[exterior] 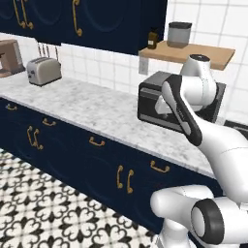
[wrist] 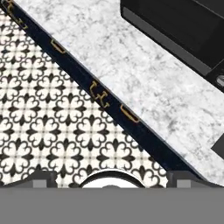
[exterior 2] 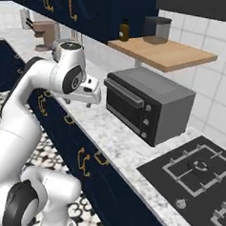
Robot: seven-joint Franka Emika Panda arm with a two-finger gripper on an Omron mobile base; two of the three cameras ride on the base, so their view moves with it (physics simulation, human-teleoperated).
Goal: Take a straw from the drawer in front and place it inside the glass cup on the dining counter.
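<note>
My gripper (exterior 2: 88, 102) hangs above the front edge of the marble wall counter (exterior: 82, 104), pointing down. Its two dark fingertips (wrist: 43, 177) stand far apart at the bottom of the hand view, open with nothing between them. Below the counter edge runs a row of navy drawer fronts, all pushed in; the drawer (exterior: 160, 167) nearest my arm shows its curved brass handle (wrist: 129, 113) (exterior 2: 100, 158). The straw is hidden from view. The glass cup and the dining counter are out of view.
A dark toaster oven (exterior: 152, 104) (exterior 2: 149, 105) sits on the counter just behind my hand. A toaster (exterior: 43, 71) and coffee machine (exterior: 9, 57) stand far left, a stove (exterior 2: 197, 168) to the right, and a wooden shelf (exterior: 189, 52) overhead. Patterned floor (exterior: 38, 208) lies below.
</note>
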